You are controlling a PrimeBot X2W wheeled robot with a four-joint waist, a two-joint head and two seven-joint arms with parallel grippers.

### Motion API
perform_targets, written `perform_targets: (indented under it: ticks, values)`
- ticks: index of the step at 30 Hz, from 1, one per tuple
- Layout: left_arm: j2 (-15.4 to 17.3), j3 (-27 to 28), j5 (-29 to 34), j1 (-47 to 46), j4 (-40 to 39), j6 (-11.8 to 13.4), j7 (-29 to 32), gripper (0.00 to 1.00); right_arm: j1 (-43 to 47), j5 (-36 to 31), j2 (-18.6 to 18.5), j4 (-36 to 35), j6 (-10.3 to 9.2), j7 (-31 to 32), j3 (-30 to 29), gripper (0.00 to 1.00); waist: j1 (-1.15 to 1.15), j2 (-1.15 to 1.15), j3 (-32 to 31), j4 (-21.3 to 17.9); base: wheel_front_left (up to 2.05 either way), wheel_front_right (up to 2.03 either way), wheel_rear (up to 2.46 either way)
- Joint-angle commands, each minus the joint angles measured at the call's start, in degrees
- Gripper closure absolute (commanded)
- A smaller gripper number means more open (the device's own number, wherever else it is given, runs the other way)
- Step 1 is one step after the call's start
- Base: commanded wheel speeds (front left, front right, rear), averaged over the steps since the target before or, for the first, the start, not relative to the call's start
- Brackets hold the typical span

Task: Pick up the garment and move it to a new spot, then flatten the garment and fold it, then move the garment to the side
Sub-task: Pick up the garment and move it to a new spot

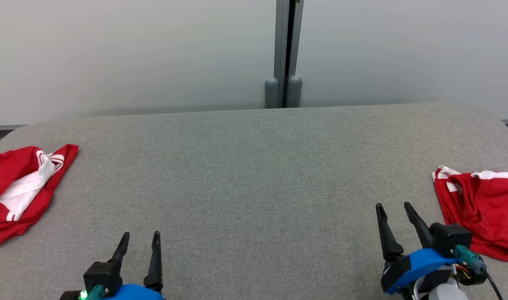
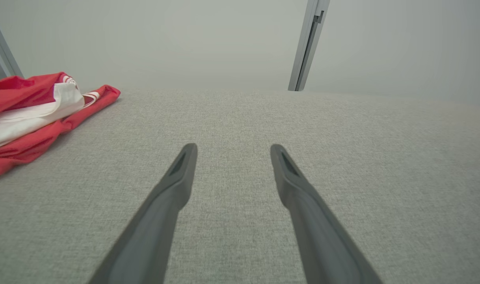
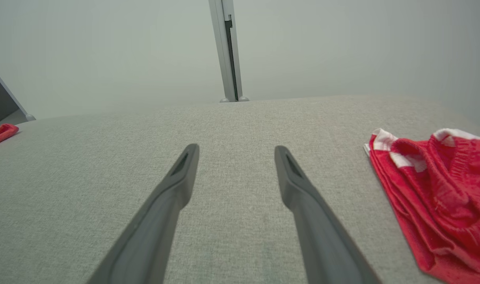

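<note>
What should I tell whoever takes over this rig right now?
Left pincer: open, empty, above the grey table.
Right pincer: open, empty, near the right garment.
Left garment: red and white, loosely heaped at the table's left edge. The right garment: red, folded at the right edge.
Done: unclear; the right garment lies folded in layers, the left one is still heaped.
Left: likely pick up, flatten, fold and set aside the left garment.

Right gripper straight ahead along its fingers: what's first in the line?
Likely bare grey fabric tabletop, then the pale wall; depth unclear. The open right gripper points past the folded red garment with white trim, which lies to its right.
</note>
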Motion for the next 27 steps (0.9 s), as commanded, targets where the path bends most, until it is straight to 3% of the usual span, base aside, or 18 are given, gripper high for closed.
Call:
perform_targets:
  ticks: [1,16,27]
  values:
    - [-0.08,0.06,0.06,-0.28,0.09,0.07,0.00,0.00,0.58,0.05,-0.25,0.12,0.03,-0.30,0.01,0.00,0.00,0.01,0.00,0.02,0.00,0.00,0.00]
    - [0.16,-0.32,-0.33,-1.04,0.25,0.07,0.01,0.00,0.28,0.31,-0.24,0.09,0.03,-0.30,0.04,0.00,0.00,0.01,0.63,1.45,0.00,0.00,0.00]
    - [0.92,0.59,-0.52,-1.48,0.70,0.07,0.01,0.00,0.44,0.94,-0.23,0.20,0.03,-0.27,0.27,0.00,0.00,0.01,1.49,9.89,0.00,0.00,0.00]
